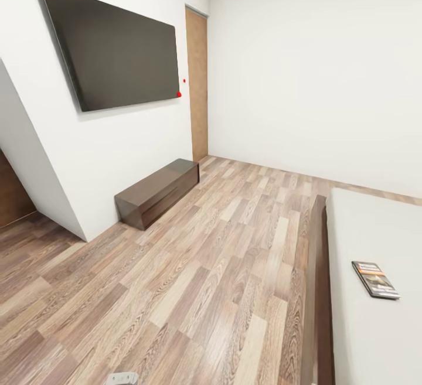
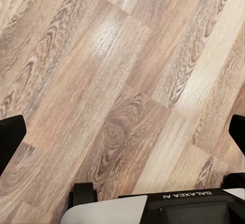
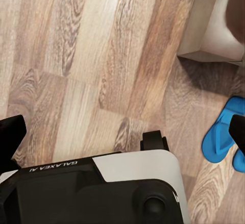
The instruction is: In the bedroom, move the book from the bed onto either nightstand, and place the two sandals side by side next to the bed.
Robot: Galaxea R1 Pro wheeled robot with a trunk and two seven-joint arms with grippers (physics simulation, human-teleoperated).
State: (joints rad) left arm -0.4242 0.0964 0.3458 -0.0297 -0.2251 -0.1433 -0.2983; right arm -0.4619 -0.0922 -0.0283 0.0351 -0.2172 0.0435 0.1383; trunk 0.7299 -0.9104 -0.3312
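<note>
The book (image 1: 375,279) lies flat on the off-white mattress of the bed (image 1: 375,238), near its dark wooden side rail (image 1: 319,291) — long axis running away from the camera, slightly skewed toward the rail. Across the open plank floor (image 1: 193,268) stand a long low dark bench (image 1: 157,193), a wall-mounted TV (image 1: 114,45) and a door (image 1: 197,86).

Both wrist views look down at planks; each gripper's fingers (image 2: 11,139) (image 3: 11,137) sit wide apart, holding nothing. A blue sandal (image 3: 222,134) lies on the floor beside the robot's base (image 3: 138,183).
</note>
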